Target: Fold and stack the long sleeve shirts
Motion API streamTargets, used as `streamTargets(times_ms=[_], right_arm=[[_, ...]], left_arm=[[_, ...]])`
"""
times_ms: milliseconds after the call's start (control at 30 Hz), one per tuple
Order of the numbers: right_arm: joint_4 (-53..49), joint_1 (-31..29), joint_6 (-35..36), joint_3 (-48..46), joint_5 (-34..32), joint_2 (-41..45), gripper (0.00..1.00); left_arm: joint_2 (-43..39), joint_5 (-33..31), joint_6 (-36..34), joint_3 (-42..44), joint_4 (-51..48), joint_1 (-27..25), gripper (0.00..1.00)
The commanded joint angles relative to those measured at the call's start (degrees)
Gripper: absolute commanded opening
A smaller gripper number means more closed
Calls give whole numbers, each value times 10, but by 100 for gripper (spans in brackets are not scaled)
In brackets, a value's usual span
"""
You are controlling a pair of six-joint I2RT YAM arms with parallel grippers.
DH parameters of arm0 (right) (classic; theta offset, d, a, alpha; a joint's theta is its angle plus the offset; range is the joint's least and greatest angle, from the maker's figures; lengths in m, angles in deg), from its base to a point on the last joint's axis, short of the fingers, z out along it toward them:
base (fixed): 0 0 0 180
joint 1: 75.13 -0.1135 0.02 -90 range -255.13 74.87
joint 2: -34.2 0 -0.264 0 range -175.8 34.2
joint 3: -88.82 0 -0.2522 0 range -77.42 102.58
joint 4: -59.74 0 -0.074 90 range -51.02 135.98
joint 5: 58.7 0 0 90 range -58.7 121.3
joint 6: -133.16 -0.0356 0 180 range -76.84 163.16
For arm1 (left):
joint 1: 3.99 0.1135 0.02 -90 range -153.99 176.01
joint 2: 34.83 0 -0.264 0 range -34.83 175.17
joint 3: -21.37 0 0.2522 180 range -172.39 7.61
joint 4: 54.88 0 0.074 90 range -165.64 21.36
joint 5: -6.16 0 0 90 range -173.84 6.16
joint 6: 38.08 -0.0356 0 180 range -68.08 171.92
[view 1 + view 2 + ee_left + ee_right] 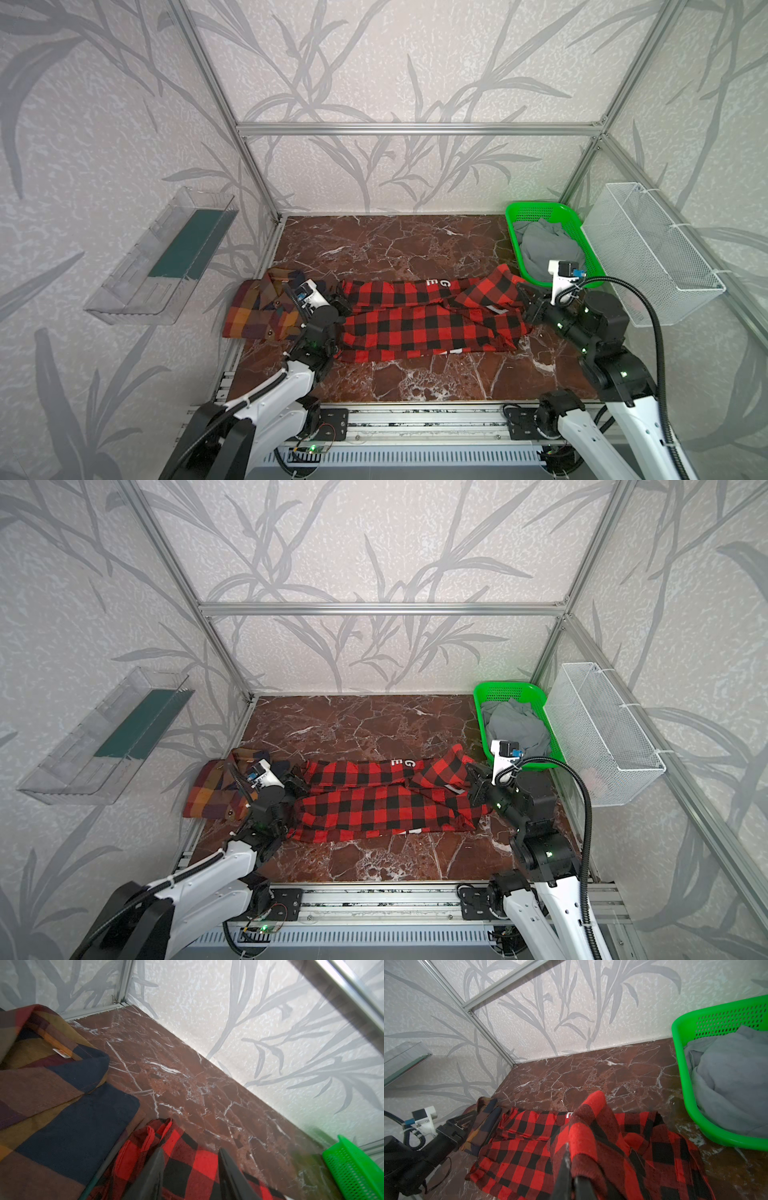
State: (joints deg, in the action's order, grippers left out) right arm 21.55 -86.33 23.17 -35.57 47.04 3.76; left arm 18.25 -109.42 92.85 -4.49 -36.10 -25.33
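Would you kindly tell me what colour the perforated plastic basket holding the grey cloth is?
The perforated plastic basket is bright green, clearest in the right wrist view.

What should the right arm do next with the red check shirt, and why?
Probably lower the right gripper and open it. It is shut on a raised fold at one end of the red-and-black shirt, while the left gripper stands open over the other end, holding nothing. The shirt lies as a long strip on the table, so letting go should settle this fold.
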Motion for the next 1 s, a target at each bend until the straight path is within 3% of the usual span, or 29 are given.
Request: streamTargets(times_ms=[0, 100, 267, 400, 467, 600, 733, 833, 967], right_arm=[[-45, -10, -5, -5, 21, 14, 0], [-88, -42, 0, -6, 24, 4, 0], [-154, -160, -38, -26, -67, -26, 1], [-179, -300, -98, -55, -174, -76, 14], [-194, -334, -121, -58, -194, -85, 22], [-180, -337, -151, -76, -150, -64, 46], [-229, -335, -184, -54, -231, -40, 64], [-221, -306, -194, -49, -235, -69, 66], [-164, -237, -194, -62, -143, -135, 61]], left_arm=[[-31, -43, 38, -33, -126, -2, 46], [-30, -56, 47, -77, -228, -2, 46], [-15, -57, 35, -156, -368, 1, 48], [20, -12, -2, -207, -408, 2, 56], [31, 5, -28, -227, -422, 3, 58], [40, 36, -75, -245, -421, 4, 61], [46, 67, -131, -274, -449, 5, 65], [48, 87, -175, -291, -468, 5, 66], [43, 95, -222, -295, -486, 5, 65]])
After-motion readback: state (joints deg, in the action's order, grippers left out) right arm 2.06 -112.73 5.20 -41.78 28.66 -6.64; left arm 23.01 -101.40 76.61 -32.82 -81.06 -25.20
